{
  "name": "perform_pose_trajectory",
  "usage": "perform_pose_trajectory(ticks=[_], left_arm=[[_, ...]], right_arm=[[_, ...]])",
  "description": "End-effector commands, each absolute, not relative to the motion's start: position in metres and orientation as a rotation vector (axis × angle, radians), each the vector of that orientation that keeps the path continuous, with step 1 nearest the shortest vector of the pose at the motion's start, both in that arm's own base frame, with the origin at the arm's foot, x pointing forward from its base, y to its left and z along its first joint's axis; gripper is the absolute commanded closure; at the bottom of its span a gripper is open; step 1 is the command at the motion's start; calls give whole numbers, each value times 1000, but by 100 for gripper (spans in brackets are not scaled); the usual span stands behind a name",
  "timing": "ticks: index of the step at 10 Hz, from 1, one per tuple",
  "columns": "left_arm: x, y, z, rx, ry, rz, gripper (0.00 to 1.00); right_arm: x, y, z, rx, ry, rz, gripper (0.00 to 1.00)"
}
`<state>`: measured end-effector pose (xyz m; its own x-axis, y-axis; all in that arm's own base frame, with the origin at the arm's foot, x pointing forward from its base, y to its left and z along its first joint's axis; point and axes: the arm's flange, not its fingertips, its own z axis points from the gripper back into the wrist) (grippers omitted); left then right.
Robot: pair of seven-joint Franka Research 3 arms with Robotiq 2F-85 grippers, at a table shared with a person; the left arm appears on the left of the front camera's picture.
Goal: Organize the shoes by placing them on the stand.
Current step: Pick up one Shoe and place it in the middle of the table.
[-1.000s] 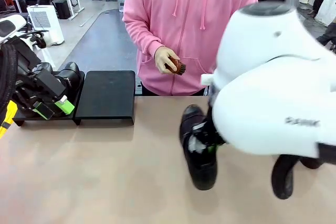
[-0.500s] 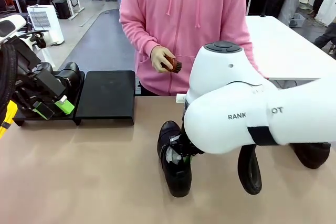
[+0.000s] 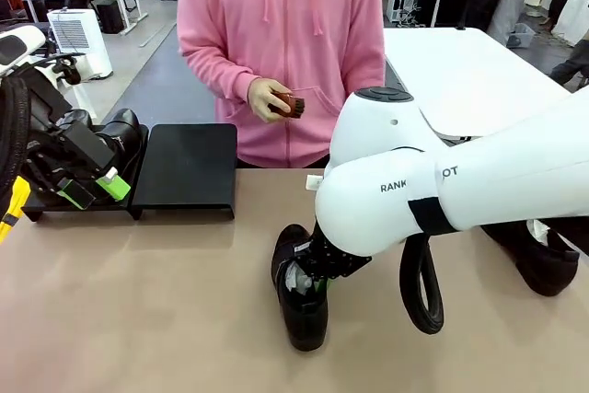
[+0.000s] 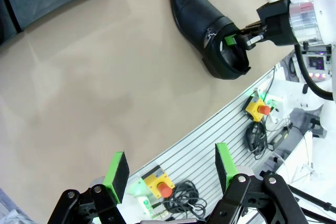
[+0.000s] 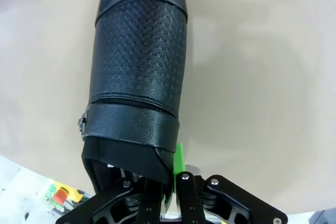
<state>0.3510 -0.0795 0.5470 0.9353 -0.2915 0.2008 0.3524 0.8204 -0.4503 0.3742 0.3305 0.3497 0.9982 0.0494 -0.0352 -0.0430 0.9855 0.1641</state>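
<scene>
The right gripper (image 5: 170, 163) is closed tight on the heel rim of a black shoe (image 3: 301, 310). One green pad (image 5: 178, 158) lies outside the leather and the other finger is inside the opening. This shoe is in the lower centre of the front view, with the toe toward the far side, low at the tan table (image 3: 138, 301). I cannot tell if its sole touches the top. In the right wrist view its upper has a pressed grain and a strap with a small metal buckle (image 5: 83, 121).

The stand (image 3: 189, 167) is at the left middle of the front view, well apart from the held shoe, with bare table top between them. Its left platform is half hidden behind the left gripper (image 3: 97, 189), whose jaws stand wide apart with nothing between the pads. A second shoe (image 3: 121, 131) sits on that platform. A third shoe (image 3: 543, 269) lies at the right edge, partly covered by the white right arm (image 3: 479, 181), which blocks much of the table's right half. A black cable loop (image 3: 421, 287) hangs from this arm, near the held shoe.

A person (image 3: 285, 34) in a pink hoodie stands at the top centre and holds a small reddish-brown brush (image 3: 292, 103) in one hand (image 3: 267, 97). In the left wrist view, yellow boxes (image 4: 257, 109) with red buttons sit on the ribbed rail (image 4: 210, 140) at the lower right.

On the arm the letters "RANK" and "OT" can be read; the rest is covered.
</scene>
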Motion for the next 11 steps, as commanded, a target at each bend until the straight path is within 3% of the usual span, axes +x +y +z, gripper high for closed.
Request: perform_pose_trajectory(ticks=[1, 6, 7, 9, 10, 11], left_arm=[[350, -79, 546, -531, -133, -359, 15], [350, -79, 546, -531, -133, -359, 15], [350, -79, 546, -531, -133, -359, 15], [350, -79, 546, -531, -133, -359, 15], [350, -79, 546, -531, -133, -359, 15], [350, -79, 546, -531, -133, -359, 15]], right_arm=[[373, 330, 350, 228, 58, 38, 75], [352, 316, 375, 240, 15, -5, 0], [341, 308, 389, 224, 6, -7, 0], [322, 275, 390, 55, 135, 31, 0], [348, 311, 387, 181, 22, 10, 0], [348, 311, 387, 181, 22, 10, 0]])
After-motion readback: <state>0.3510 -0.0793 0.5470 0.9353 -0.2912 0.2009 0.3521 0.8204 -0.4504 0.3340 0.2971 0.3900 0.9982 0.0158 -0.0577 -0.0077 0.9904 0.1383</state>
